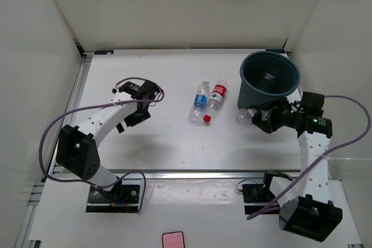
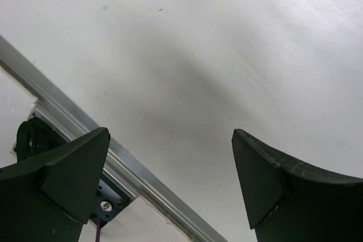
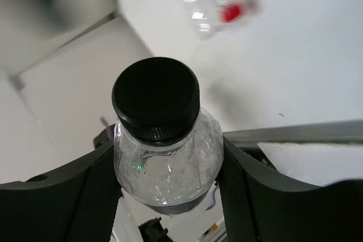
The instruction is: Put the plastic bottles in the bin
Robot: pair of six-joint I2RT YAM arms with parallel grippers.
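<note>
Our right claw (image 3: 167, 188) is pinching the dark-capped bottle (image 3: 164, 160) by the shoulder, one finger pressed on each side just under the black cap (image 3: 156, 97). The top view shows the bottle held roughly level and off the table (image 1: 163, 143), its base toward the left edge. It hangs just beside the near side of the bin (image 1: 251, 98), which stands by the far right corner, mouth up and tilted a little toward us. We judge that we are in the carry step for this bottle: the pick is done, the drop is not. The next move calls for lifting the bottle above the rolled rim, bringing it over the opening, and only then spreading the fingers. The bin is tall, so we must clear the rim and not nudge the wall. Two more bottles, the blue-labelled bottle (image 1: 200, 100) and the red-labelled bottle (image 1: 216, 98), lie side by side near the middle of the table, awaiting their turn. The plain one is in our right claw. Our left claw (image 2: 170, 154) is spread wide over bare table toward the left edge, holding nothing.
</note>
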